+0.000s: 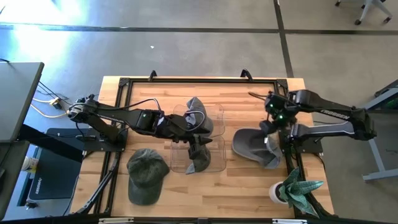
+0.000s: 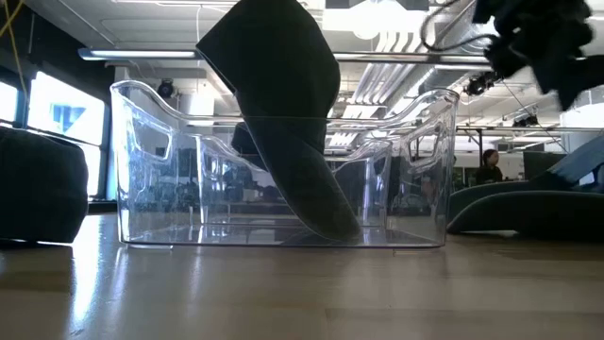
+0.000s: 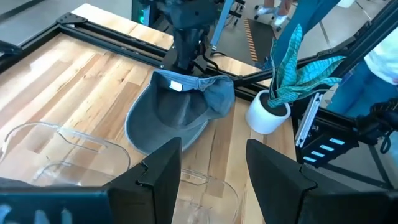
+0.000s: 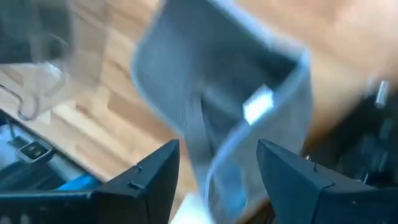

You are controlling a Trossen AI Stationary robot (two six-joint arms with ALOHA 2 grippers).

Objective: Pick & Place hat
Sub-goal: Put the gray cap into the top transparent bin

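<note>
Grey hat point(image 1: 255, 146), inside up, crumpled

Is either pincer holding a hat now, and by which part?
Neither, it seems. The right pincer stands open over the back rim of the blue-grey hat, which lies on the table. The left pincer, above the clear bin, is open and empty.

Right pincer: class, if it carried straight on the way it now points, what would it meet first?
Most likely the grey hat. In the right wrist view the right pincer, its fingers open, points at the hat's inside, which fills the space ahead. How far off it lies is unclear.
</note>
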